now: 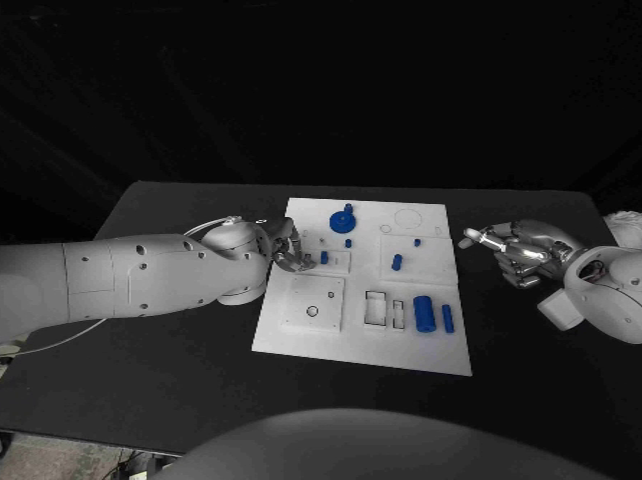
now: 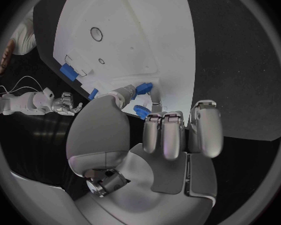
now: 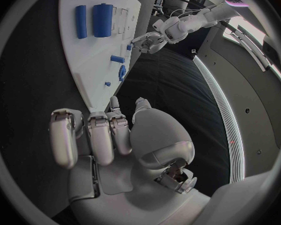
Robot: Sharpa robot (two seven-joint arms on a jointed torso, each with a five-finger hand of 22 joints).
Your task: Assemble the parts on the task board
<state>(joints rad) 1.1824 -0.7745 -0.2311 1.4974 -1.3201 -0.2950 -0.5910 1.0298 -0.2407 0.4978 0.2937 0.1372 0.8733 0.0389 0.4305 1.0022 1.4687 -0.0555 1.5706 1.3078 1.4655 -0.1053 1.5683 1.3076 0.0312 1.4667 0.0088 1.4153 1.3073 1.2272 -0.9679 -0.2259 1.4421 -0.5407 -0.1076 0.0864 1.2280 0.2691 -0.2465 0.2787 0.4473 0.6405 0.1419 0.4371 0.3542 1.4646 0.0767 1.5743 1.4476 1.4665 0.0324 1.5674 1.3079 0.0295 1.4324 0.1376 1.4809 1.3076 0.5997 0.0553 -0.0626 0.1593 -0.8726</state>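
Left hand (image 1: pixel 285 248) at task board (image 1: pixel 310 335) left edge, fingertips (image 2: pixel 125 94) pinched a small blue part (image 2: pixel 144 88) (far-left area), right hand (image 1: pixel 516 250) off right edge, fingers curled, nothing held, large blue cylinder (image 1: pixel 424 313) lay on near-right board surface.

White task board (image 1: pixel 310 335) on black table (image 1: pixel 163 380)

Blue pieces on a white board, black counter.
The board (image 1: pixel 300 335) is plain white; the pieces, like the big cylinder (image 1: pixel 424 313), are solid blue. The counter (image 1: pixel 163 380) is black. Both arms are white, the left hand (image 1: pixel 285 250) and right hand (image 1: pixel 516 250) silver.
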